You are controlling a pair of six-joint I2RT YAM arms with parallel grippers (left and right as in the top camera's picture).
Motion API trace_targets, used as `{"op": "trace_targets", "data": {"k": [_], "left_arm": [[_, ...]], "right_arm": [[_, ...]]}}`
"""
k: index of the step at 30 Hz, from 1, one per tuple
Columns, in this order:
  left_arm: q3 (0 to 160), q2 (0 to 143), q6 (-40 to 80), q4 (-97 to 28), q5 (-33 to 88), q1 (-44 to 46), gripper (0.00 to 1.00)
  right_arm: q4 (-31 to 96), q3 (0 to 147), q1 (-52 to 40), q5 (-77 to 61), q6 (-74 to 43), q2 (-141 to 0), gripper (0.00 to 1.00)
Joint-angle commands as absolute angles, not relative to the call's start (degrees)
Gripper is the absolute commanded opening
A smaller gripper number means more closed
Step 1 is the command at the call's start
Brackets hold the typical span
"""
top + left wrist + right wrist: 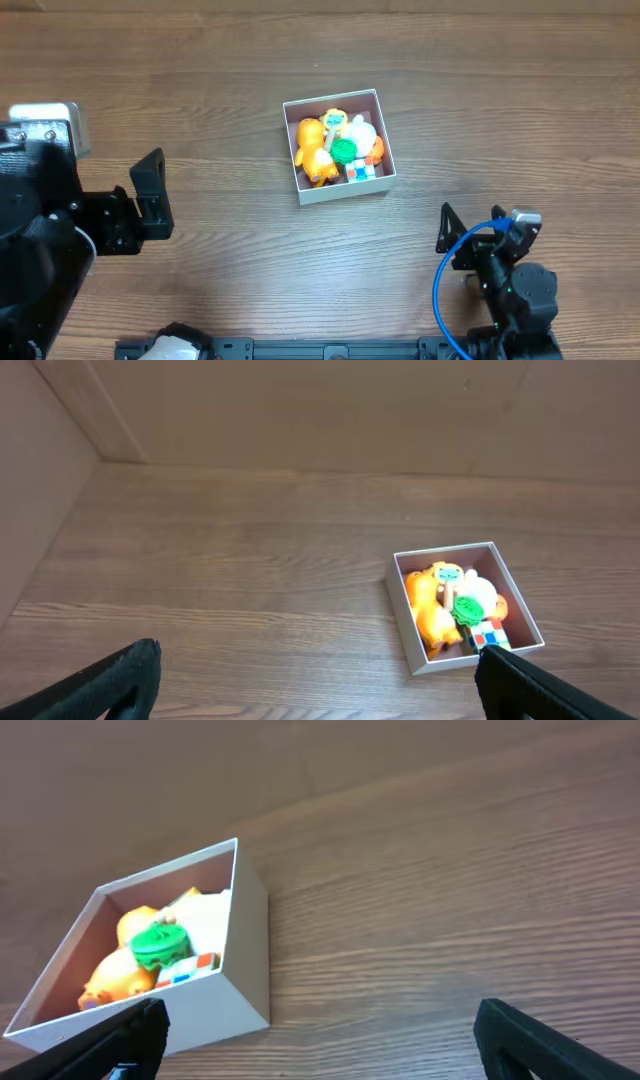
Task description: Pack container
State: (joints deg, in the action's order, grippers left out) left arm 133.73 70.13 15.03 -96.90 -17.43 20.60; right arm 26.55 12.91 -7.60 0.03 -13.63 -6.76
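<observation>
The container (pixel 338 190) is a small white-walled square box at the middle of the wooden table. It holds an orange toy (pixel 312 148), a green round toy (pixel 344 151), a white toy (pixel 361 131) and a small colour cube (pixel 360 171). It also shows in the left wrist view (pixel 440 661) and the right wrist view (pixel 235 970). My left gripper (pixel 150 195) is open and empty, far left of the container; its fingertips frame bare wood in its wrist view (pixel 315 685). My right gripper (pixel 470 232) is open and empty, at the front right of the container, also seen in its wrist view (pixel 320 1040).
The wooden table (pixel 200 90) is bordered by a wooden wall at the far side and left (pixel 60 420). A blue cable (pixel 440 285) loops beside the right arm base.
</observation>
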Motion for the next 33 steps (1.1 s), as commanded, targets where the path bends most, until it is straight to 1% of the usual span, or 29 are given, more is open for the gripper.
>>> {"op": "trace_targets", "data": {"k": [1, 7, 30, 33], "left_arm": [[133.6, 69.8, 15.8, -96.8, -18.4, 20.6, 1.00], [133.6, 69.8, 15.8, -96.8, -18.4, 20.6, 1.00], [133.5, 70.4, 15.3, -96.8, -18.6, 20.6, 1.00], [133.5, 70.2, 14.8, -96.4, -19.0, 19.5, 1.00]], "right_arm": [[25.8, 11.2, -7.7, 0.3, -13.5, -3.3, 1.00], [26.6, 7.5, -7.7, 0.4, -13.5, -0.2, 1.00], [26.2, 7.5, -7.7, 0.3, -13.5, -0.2, 1.00], [26.2, 7.5, -7.7, 0.3, -13.5, -0.2, 1.00]]}}
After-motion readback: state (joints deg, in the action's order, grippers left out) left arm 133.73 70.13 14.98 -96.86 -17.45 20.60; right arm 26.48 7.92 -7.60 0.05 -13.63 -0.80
